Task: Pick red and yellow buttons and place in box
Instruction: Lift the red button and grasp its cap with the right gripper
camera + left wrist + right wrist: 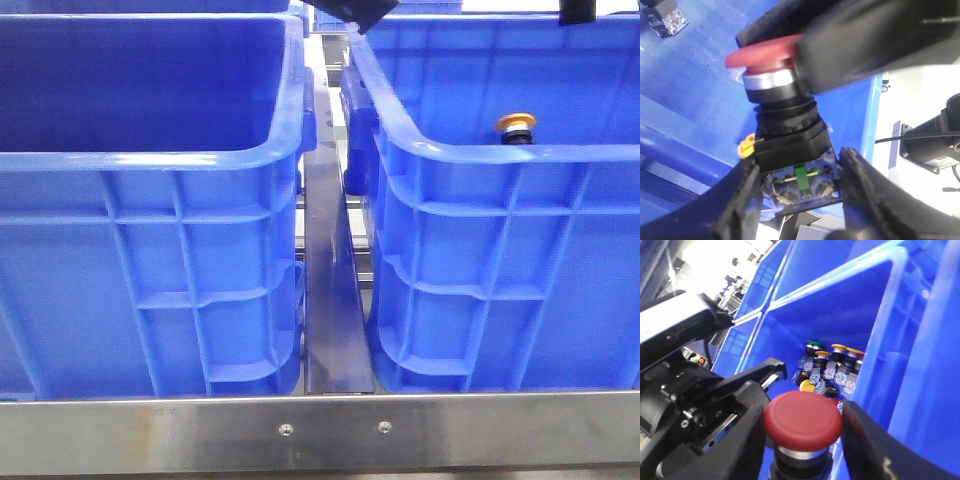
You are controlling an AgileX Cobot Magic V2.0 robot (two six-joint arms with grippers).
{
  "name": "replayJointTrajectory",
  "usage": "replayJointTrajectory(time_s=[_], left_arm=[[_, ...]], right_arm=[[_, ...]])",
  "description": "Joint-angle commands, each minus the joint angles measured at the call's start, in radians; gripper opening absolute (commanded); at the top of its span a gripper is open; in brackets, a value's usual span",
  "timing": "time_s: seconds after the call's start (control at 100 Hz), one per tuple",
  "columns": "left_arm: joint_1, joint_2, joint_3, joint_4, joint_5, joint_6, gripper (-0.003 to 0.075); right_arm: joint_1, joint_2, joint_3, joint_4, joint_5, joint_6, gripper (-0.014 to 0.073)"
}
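Note:
The red button point(765, 52) has a red mushroom cap, a silver ring and a black body. My left gripper point(801, 172) is shut on its contact block at the base. My right gripper point(803, 415) is closed on the red cap point(802, 421) from the other end; one of its fingers point(865, 45) covers part of the cap. A yellow-capped button point(516, 123) shows just above the near rim of the right blue crate point(500, 155). The left blue crate point(150, 160) shows only bare inner wall. Both grippers are almost out of the front view.
Several buttons with yellow, green and red caps point(832, 370) lie piled in a corner of the crate below. Another dark button block point(665, 17) lies on the crate floor. A metal strip point(335, 300) runs between the crates, and a metal rail point(320, 430) crosses the front.

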Motion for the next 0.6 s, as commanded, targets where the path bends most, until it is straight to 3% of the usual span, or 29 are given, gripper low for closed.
replayJointTrajectory(time_s=[0.0, 0.09, 0.22, 0.29, 0.4, 0.59], left_arm=[[-0.009, -0.042, -0.03, -0.064, -0.008, 0.0, 0.0085], [-0.009, -0.042, -0.03, -0.064, -0.008, 0.0, 0.0181], [-0.009, -0.042, -0.03, -0.064, -0.013, 0.0, 0.0481], [-0.009, -0.042, -0.039, -0.046, -0.01, 0.0, 0.0584], [-0.008, -0.042, -0.043, -0.029, 0.007, 0.0, 0.0597], [0.001, -0.042, -0.043, -0.027, 0.054, 0.0, 0.0596]], right_arm=[[0.001, -0.028, -0.036, 0.123, 0.066, -0.001, 0.0237], [0.001, -0.028, -0.036, 0.123, 0.066, -0.001, 0.0237], [0.001, -0.028, -0.036, 0.123, 0.066, -0.001, 0.0237], [-0.006, -0.031, -0.036, 0.123, 0.055, -0.001, 0.0237], [-0.063, -0.033, -0.046, 0.12, 0.042, -0.002, 0.0237], [-0.278, -0.033, -0.093, 0.015, 0.052, -0.003, 0.0237]])
